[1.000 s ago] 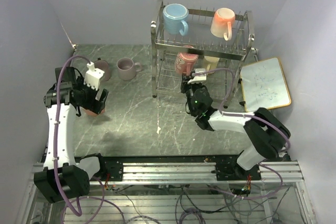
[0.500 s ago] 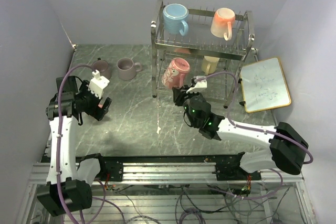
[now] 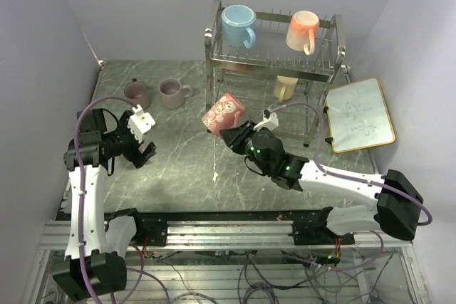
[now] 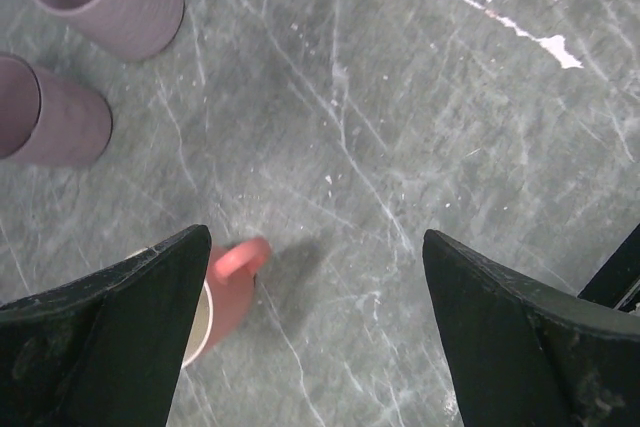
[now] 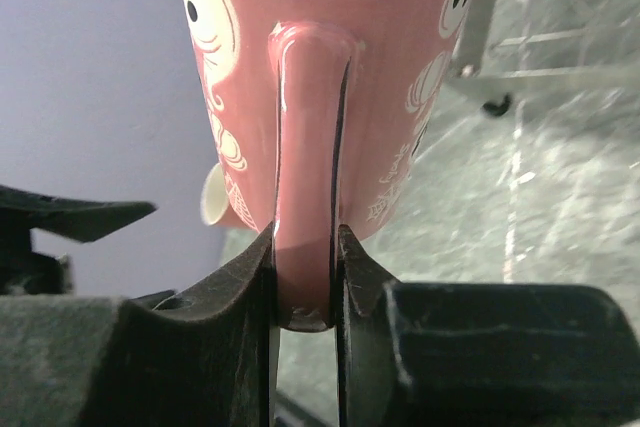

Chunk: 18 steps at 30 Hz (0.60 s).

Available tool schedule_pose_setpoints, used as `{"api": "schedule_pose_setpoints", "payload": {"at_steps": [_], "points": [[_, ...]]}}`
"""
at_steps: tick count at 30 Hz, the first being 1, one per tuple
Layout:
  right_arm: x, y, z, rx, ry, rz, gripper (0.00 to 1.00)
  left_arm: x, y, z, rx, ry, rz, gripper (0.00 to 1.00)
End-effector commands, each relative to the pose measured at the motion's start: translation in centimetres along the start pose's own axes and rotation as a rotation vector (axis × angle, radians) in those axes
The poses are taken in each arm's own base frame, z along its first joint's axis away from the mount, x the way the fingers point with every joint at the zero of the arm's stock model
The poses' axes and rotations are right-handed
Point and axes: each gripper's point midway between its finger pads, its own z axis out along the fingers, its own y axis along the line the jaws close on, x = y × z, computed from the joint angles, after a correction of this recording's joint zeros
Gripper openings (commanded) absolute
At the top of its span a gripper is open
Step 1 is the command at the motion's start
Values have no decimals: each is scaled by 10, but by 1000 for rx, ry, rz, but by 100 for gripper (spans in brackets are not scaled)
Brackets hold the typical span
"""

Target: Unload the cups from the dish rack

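Pink patterned mug [image 3: 223,112] hangs just outside the dish rack [image 3: 211,55], over open table [image 3: 182,165], handle pinched in our right gripper [image 5: 305,257]. Our left gripper [image 4: 315,247] gapes wide above the salmon mug [image 4: 228,287].

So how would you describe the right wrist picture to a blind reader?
A black claw pinches the handle of a pink mug with white cartoon figures, held over a grey marbled table. A shiny rack leg stands behind, upper right.

A robotics lab cell. Plain lilac panels [image 3: 142,12] box in a grey table [image 3: 178,165]. Aluminium rail [image 3: 228,228], loose cables [image 3: 258,277] at front
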Motion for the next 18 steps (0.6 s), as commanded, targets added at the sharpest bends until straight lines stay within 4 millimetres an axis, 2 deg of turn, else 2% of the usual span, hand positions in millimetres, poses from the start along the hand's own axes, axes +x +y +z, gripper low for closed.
{"api": "schedule_pose_setpoints", "payload": {"at_steps": [1,5,9,14,18], "points": [[-14,74,-12,-219,47,338,0,-30,-5,-1,51,-156,126,99],[6,92,-12,-291,129,453,0,-42,-7,0,76,-208,152,99],[20,111,-13,-355,175,519,0,-39,-9,3,119,-196,145,99],[35,111,-15,-379,219,601,0,-32,-13,3,156,-163,155,96],[38,113,-17,-391,240,622,0,-30,-19,0,168,-154,177,96]]}}
